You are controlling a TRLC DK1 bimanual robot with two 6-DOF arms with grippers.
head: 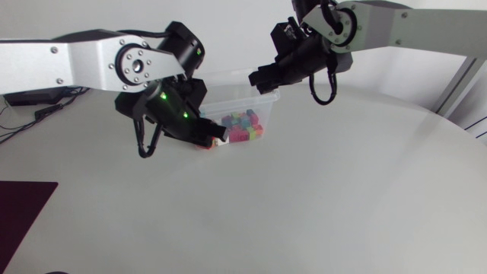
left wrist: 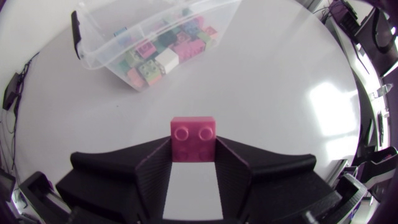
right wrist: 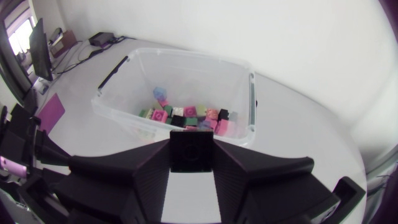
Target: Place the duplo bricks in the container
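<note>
**One brick in each pair of fingers**

Clamped between the ribbed, matte-black left fingers: a glossy pink brick with round studs, above the smooth white tabletop. Pinched between the wedge-shaped right fingers: a black brick, close to the rim of the container. Clear, thin-walled, rectangular plastic, at upper centre of the head frame. Heaped inside, studded bricks in mixed colours.
</note>
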